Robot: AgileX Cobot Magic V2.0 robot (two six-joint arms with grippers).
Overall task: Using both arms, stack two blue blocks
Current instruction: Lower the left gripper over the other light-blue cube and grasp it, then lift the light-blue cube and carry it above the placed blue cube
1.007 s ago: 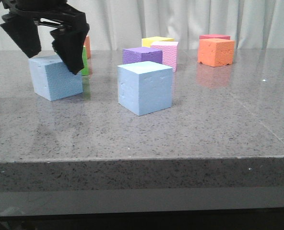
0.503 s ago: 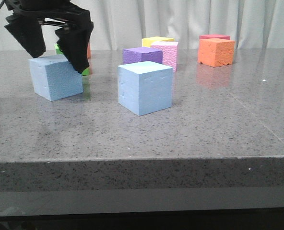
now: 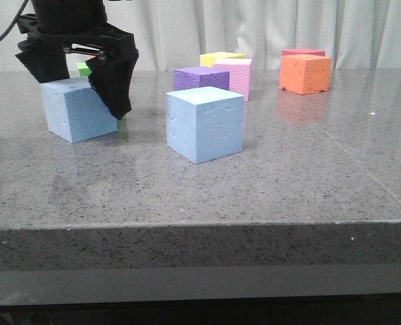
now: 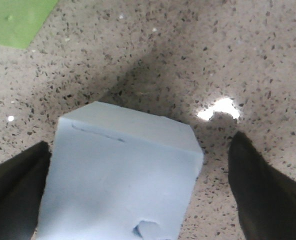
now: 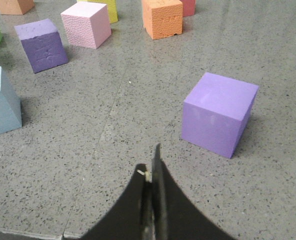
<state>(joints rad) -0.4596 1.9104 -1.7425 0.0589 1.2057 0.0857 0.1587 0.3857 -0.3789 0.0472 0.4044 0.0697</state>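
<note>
One blue block (image 3: 78, 112) sits on the grey table at the left; the second blue block (image 3: 205, 124) sits near the middle, apart from it. My left gripper (image 3: 84, 95) is open and lowered over the left block, one finger on each side. In the left wrist view this block (image 4: 123, 175) lies between the fingers (image 4: 265, 195); one finger is against its side and the other stands off with a gap. My right gripper (image 5: 152, 167) is shut and empty above bare table, out of the front view. The second blue block (image 5: 0, 102) shows at the edge of the right wrist view.
A light purple cube (image 5: 218, 112) lies just ahead of my right gripper. Behind stand a dark purple cube (image 3: 200, 78), pink cube (image 3: 234, 76), yellow cube (image 3: 221, 58), orange cube (image 3: 305, 73) and a green cube (image 3: 85, 68) behind my left gripper. The table's front edge (image 3: 200, 227) is near.
My left gripper has come down and slightly right, so its open fingers now straddle the left blue block. The blocks have not moved.
</note>
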